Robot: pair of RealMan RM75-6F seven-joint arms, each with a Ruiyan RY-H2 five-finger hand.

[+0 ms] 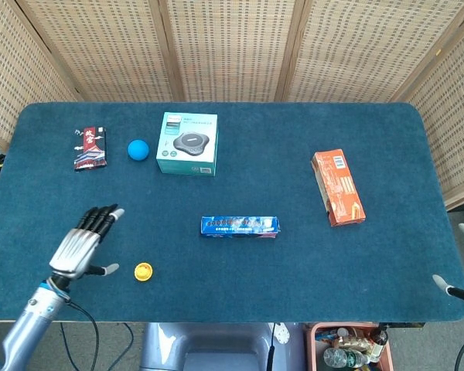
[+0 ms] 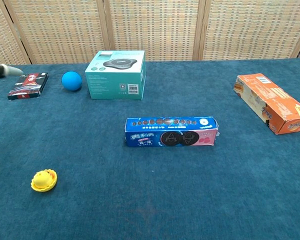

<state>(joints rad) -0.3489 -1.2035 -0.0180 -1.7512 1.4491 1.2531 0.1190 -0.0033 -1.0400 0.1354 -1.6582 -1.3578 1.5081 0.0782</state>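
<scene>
Blue felt covered the table; my left hand hovered empty, fingers spread, just left of the yellow duck, which lay tipped, released near the front edge.

Small yellow rubber duck toy: rounded yellow body with a flat rim around its base and an orange spot on top. Tipped over, lying on its back on the blue cloth, not upright. Unheld. Position: just beside the left hand, off its thumb side, apart from the thumb tip and not touching it. The hand's fingers are spread and extended, lying clear of the toy.
</scene>
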